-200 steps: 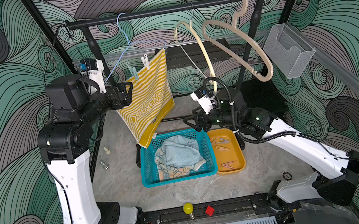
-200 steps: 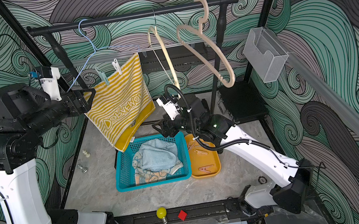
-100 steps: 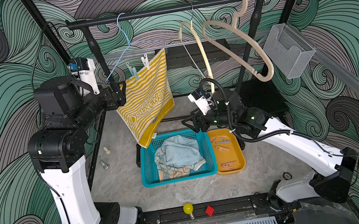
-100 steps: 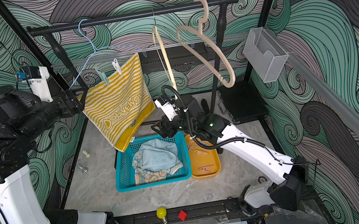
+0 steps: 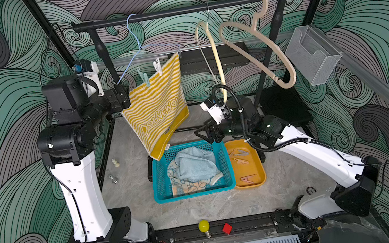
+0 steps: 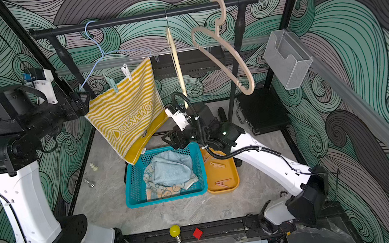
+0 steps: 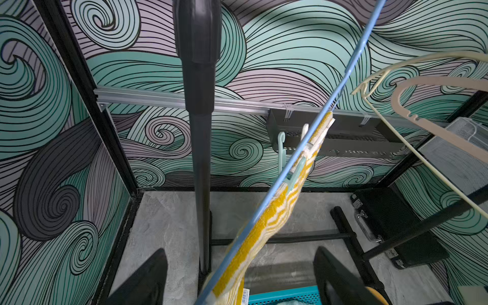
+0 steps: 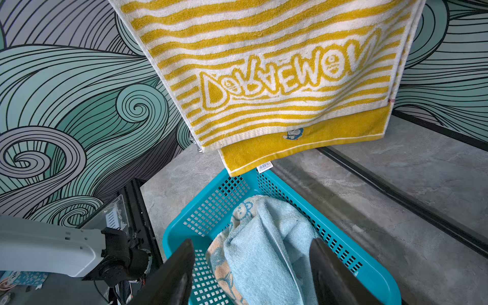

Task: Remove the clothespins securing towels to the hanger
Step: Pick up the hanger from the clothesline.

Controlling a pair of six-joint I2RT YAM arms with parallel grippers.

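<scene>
1. On the pale-blue wire hanger [image 7: 298, 155] at the left end of the black rail [image 5: 183, 10], the yellow-and-white wavy-striped terry towel [image 5: 159, 106] is hanging folded over the slanting lower bar.
2. A mint-teal plastic clothespin [image 5: 144, 78] and a white plastic clothespin [image 5: 158, 66] are pinning its top edge, close together near the bar's middle.
3. The towel is showing large lettering, a solid yellow band along the hem, a small blue cartoon figure and a barcode tag. Its low corner is dangling just above the teal plastic lattice basket [image 5: 195, 194].
4. On the grey table [image 5: 133, 191], that basket is holding the plain light-blue terry towel [image 5: 195, 164], crumpled over the pale bunny-printed towel [image 5: 190, 185]. The orange oval tray [image 5: 252, 184] just beside it is holding at least three pinkish clothespins [image 5: 240, 152].
5. The cream hanger [image 5: 216, 57] and the tan hanger [image 5: 255, 45] are hanging bare.
6. The job is looking about two-thirds done: two towels are freed, and one towel with two pegs is waiting.
7. The left pincer [image 5: 128, 99] is standing wide open at the hanger's low end, with wire and towel edge running between its fingers in the wrist view. I cannot tell whether they are touching.
8. The right pincer [image 8: 253, 277] is hovering open and empty over the basket, below the towel's hem.
</scene>
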